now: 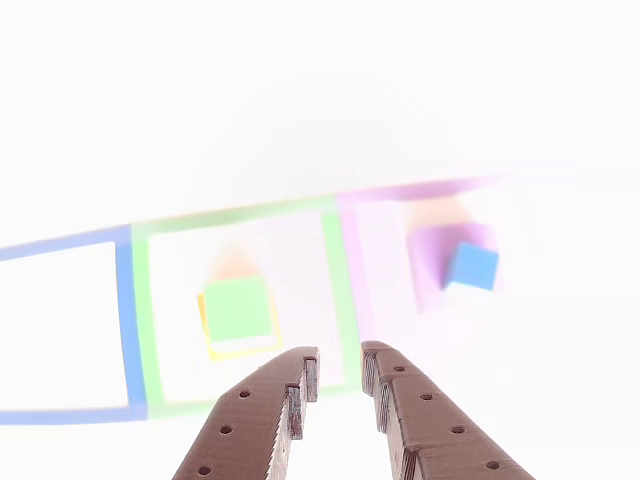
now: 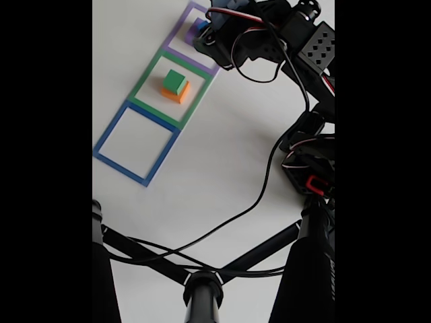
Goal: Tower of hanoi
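A green block (image 1: 238, 310) sits on a wider yellow block (image 1: 240, 348) inside the green tape square (image 1: 340, 290). To the right in this other view, a small blue cube (image 1: 472, 266) rests tilted on a purple block (image 1: 435, 262) in the purple tape square (image 1: 360, 270). My gripper (image 1: 340, 362) hovers above the near edge of the green square, between the two stacks. Its brown fingers (image 1: 290, 385) stand apart with nothing between them. In the fixed view the green block (image 2: 174, 81) tops an orange-looking block (image 2: 178, 94), and the arm (image 2: 269, 33) partly covers the blue cube (image 2: 201, 25).
An outlined blue tape square (image 1: 125, 300) (image 2: 138, 141) lies at the row's end with nothing in it. A black cable (image 2: 256, 195) trails over the white table. Dark tripod legs (image 2: 202, 282) cross the bottom of the fixed view.
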{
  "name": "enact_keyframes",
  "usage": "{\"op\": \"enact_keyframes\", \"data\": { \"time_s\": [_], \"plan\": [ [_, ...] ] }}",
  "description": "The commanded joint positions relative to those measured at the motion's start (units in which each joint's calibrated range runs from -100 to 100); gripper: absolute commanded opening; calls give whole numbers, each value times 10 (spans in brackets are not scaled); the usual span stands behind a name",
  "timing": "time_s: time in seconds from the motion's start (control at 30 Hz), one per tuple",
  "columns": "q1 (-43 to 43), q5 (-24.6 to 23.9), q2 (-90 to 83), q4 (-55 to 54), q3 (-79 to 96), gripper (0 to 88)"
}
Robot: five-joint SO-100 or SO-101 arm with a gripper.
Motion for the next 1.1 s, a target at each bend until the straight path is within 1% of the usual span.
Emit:
{"op": "enact_keyframes", "data": {
  "time_s": [0.0,0.1,0.2,0.4,0.57,0.67,0.83,0.97,1.07],
  "plan": [
    [13,0,15,199,-224,1],
    [23,0,34,279,-323,1],
    [38,0,40,312,-364,1],
    [88,0,38,332,-380,2],
    [121,0,31,320,-339,9],
    [132,0,16,278,-279,28],
    [155,0,-14,182,-158,128],
    [164,0,-47,38,-17,178],
    [174,0,-67,-92,103,208]
  ]
}}
